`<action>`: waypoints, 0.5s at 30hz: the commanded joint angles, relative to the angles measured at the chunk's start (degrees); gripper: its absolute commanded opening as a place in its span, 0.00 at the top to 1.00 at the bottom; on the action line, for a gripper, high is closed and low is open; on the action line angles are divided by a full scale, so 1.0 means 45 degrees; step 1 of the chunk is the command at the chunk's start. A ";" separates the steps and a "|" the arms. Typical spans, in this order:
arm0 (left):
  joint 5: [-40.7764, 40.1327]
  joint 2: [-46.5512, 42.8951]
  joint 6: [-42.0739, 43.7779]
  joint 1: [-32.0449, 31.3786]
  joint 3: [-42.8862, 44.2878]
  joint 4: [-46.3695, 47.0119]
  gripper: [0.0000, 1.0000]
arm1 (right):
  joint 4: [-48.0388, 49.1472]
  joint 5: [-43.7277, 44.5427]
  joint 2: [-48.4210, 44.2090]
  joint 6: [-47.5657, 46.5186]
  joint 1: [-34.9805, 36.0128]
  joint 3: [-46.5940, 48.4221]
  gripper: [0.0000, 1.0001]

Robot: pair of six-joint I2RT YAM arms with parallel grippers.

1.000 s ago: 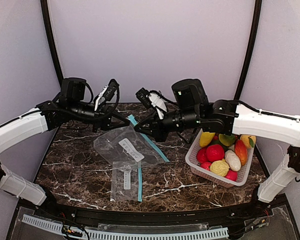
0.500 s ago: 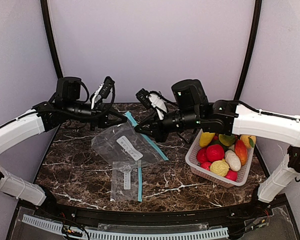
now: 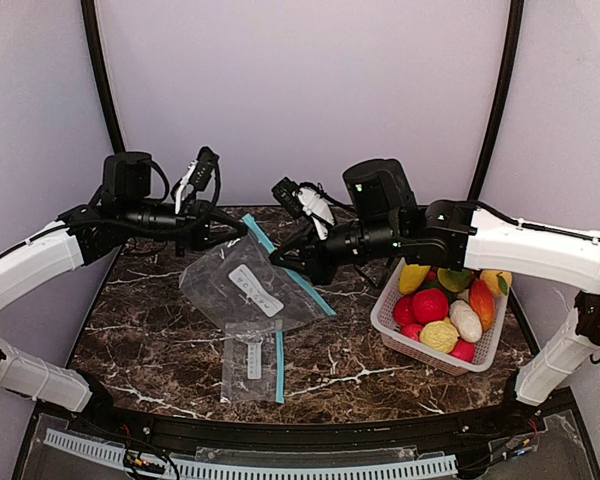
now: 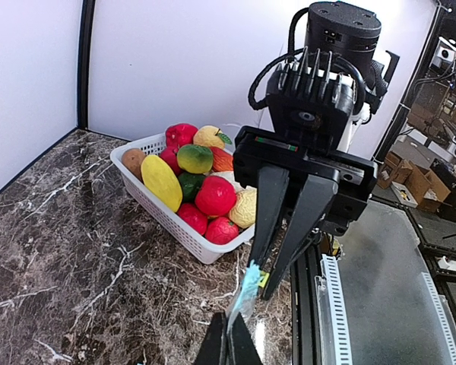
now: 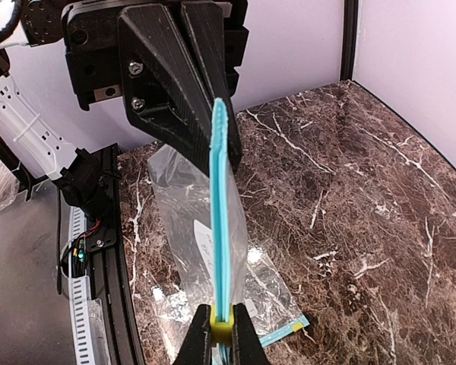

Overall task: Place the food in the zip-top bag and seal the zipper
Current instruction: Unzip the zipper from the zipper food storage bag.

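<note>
The dark marble table [image 3: 160,340] is occupied at its right by the white slotted basket [image 3: 398,336], in which the food [image 3: 430,305] is piled. Left of the basket, the clear zip-top bag [image 3: 242,292] is lifted by its blue zipper edge [image 5: 222,190], and a second bag [image 3: 252,362] is laid flat just below it. The edge is pinched by the closed left gripper [image 3: 244,231] at its end farthest from the basket, and by the closed right gripper [image 3: 276,257] closer to the basket.

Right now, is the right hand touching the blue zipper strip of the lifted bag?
Touching. The right wrist view shows the right hand shut on the blue zipper strip, which rises straight out of its grip.
</note>
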 commanded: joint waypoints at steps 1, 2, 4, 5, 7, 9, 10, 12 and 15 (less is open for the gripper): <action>-0.0329 -0.0629 -0.0386 0.0398 -0.0201 0.0922 0.99 | -0.0979 0.0031 -0.0067 0.0166 -0.0137 -0.0304 1.00; -0.0369 -0.0668 -0.0445 0.0461 -0.0230 0.0947 0.99 | -0.0986 0.0032 -0.0059 0.0174 -0.0146 -0.0308 1.00; -0.0419 -0.0736 -0.0562 0.0551 -0.0285 0.1052 0.99 | -0.1004 0.0003 -0.0061 0.0182 -0.0131 -0.0289 1.00; -0.0446 -0.0767 -0.0572 0.0578 -0.0295 0.1104 0.99 | -0.1006 0.0016 -0.0065 0.0176 -0.0141 -0.0301 1.00; -0.0505 -0.0831 -0.0606 0.0668 -0.0337 0.1186 0.99 | -0.0997 0.0018 -0.0036 0.0192 -0.0134 -0.0308 1.00; -0.0526 -0.0856 -0.0625 0.0750 -0.0355 0.1197 0.99 | -0.1020 -0.0002 -0.0020 0.0194 -0.0147 -0.0289 1.00; -0.0529 -0.0859 -0.0647 0.0808 -0.0361 0.1202 0.99 | -0.1040 -0.0021 -0.0021 0.0194 -0.0135 -0.0289 1.00; -0.0532 -0.0879 -0.0659 0.0877 -0.0358 0.1221 0.99 | -0.1043 -0.0031 0.0003 0.0195 -0.0134 -0.0251 1.00; -0.0578 -0.0944 -0.0658 0.0958 -0.0358 0.1226 0.99 | -0.1063 -0.0062 0.0040 0.0194 -0.0149 -0.0228 1.00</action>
